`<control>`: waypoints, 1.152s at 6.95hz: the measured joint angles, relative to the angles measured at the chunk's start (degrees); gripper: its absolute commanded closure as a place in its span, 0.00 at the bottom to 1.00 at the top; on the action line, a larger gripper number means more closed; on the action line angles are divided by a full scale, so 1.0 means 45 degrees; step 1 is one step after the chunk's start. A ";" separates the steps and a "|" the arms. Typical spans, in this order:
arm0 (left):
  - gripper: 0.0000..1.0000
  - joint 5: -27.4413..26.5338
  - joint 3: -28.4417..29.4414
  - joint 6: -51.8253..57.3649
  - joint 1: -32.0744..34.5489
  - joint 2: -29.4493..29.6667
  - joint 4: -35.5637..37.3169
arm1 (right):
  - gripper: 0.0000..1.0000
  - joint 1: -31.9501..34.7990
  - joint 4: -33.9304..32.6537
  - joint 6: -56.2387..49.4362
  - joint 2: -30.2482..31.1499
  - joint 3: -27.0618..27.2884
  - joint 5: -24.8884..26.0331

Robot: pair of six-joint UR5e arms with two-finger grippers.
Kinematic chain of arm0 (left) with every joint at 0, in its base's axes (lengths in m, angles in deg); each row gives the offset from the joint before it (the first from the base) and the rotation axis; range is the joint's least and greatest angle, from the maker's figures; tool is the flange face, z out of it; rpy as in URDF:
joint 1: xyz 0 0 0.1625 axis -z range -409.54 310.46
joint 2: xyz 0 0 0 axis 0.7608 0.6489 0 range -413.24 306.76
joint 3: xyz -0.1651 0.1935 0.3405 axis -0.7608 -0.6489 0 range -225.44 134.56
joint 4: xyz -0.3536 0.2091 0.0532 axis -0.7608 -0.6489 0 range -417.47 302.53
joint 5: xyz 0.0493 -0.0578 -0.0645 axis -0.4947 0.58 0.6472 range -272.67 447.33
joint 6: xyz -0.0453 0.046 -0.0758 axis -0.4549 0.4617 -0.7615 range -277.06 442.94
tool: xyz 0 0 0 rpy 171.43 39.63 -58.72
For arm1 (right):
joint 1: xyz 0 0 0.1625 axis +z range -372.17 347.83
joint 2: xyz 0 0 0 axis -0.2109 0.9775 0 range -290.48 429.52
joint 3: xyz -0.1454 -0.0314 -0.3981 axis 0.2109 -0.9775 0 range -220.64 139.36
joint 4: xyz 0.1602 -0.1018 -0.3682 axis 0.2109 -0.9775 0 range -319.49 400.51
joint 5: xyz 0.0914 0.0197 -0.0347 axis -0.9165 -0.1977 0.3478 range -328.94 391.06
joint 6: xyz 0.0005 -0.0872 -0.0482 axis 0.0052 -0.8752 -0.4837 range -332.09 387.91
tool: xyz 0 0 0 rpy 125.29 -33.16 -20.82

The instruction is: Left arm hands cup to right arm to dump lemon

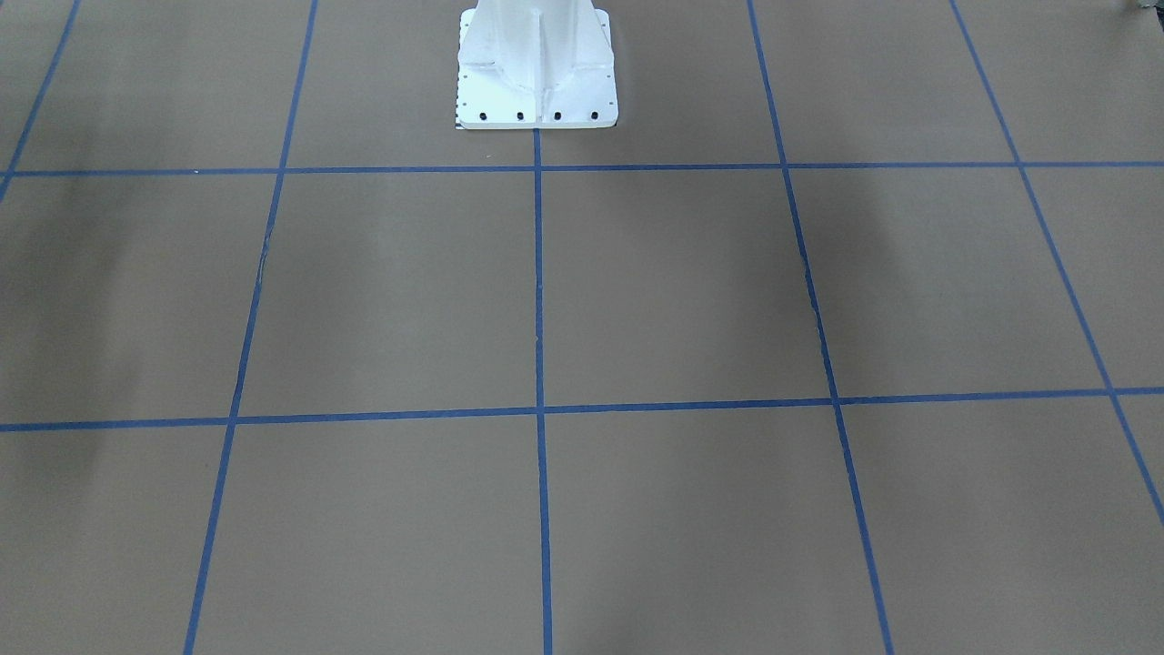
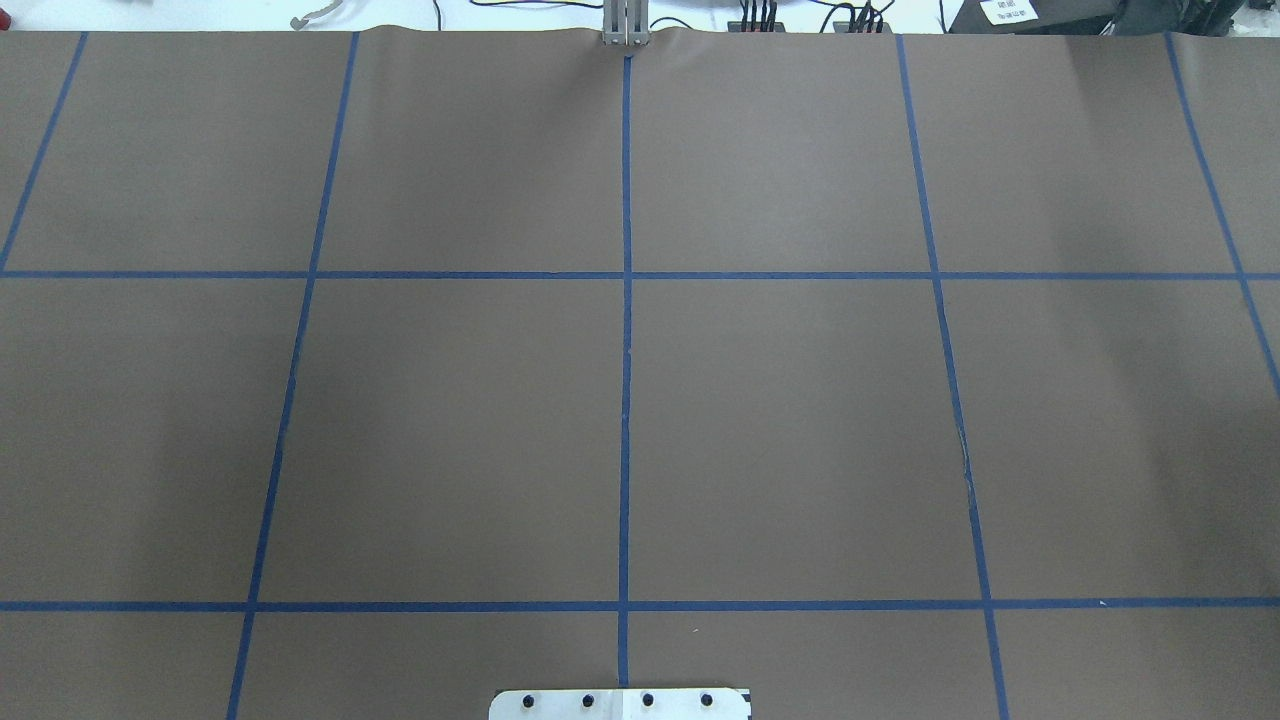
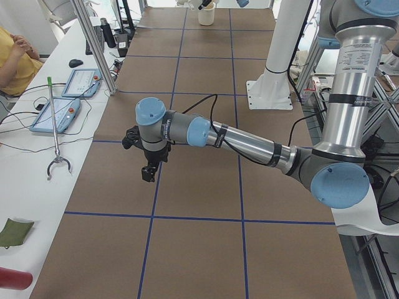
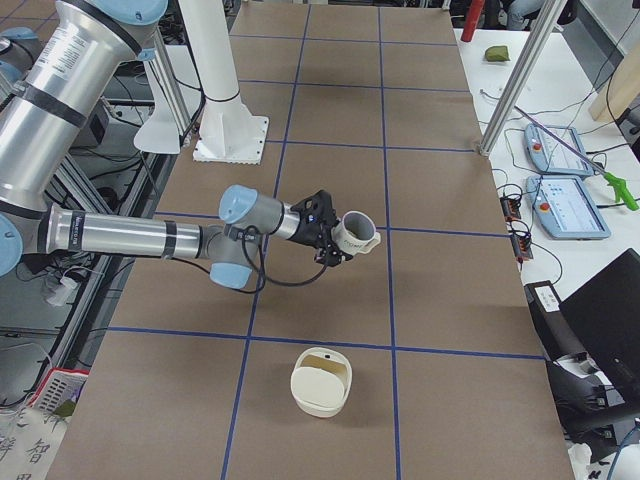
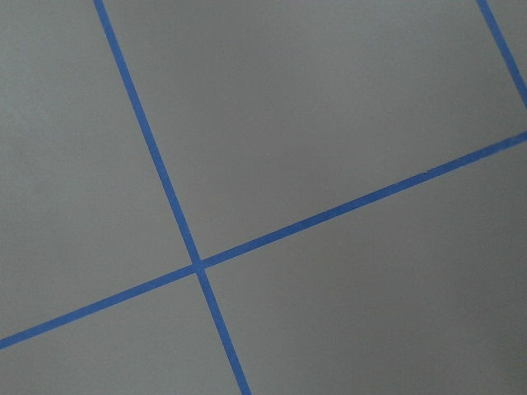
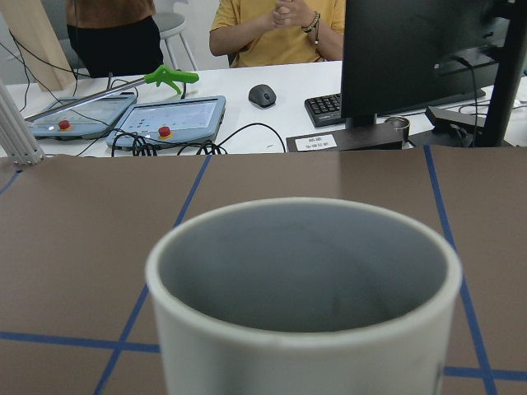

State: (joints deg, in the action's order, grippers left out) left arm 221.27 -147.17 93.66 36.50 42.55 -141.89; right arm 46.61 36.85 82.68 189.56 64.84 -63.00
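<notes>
In the exterior right view the near right arm's gripper (image 4: 328, 234) has the white cup (image 4: 355, 235) at its tip, above the table; I cannot tell its state there. The right wrist view shows the cup (image 6: 305, 329) close up, its grey inside empty, with no fingers in view. No lemon shows. In the exterior left view the near left arm's gripper (image 3: 148, 172) points down above the table, away from the cup (image 3: 206, 14); I cannot tell if it is open. The overhead and front views show neither arm.
A cream round container (image 4: 321, 381) stands on the table in front of the cup. The white robot pedestal (image 1: 536, 73) is at the table's middle edge. Teach pendants (image 4: 570, 208), a monitor (image 6: 420, 58) and seated people (image 6: 280, 25) are beyond the far edge.
</notes>
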 measured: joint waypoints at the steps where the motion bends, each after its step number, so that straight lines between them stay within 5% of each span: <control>1: 0.00 0.0001 -0.0006 -0.0001 0.0001 -0.0008 -0.0006 | 1.00 0.0269 0.2064 0.0993 0.0188 -0.1442 -0.0154; 5: 0.00 0.0003 -0.0036 -0.0019 -0.0008 0.0055 -0.0009 | 1.00 0.0820 0.7956 0.6353 -0.0110 -0.5784 -0.0746; 8: 0.00 0.0002 -0.0064 -0.0007 0.0001 0.0152 -0.0009 | 1.00 0.1062 1.0351 1.0974 -0.0850 -0.7092 -0.0718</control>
State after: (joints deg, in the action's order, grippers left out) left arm 221.28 -147.45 93.63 36.50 43.23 -141.93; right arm 51.39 83.43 132.07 185.73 32.92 -66.24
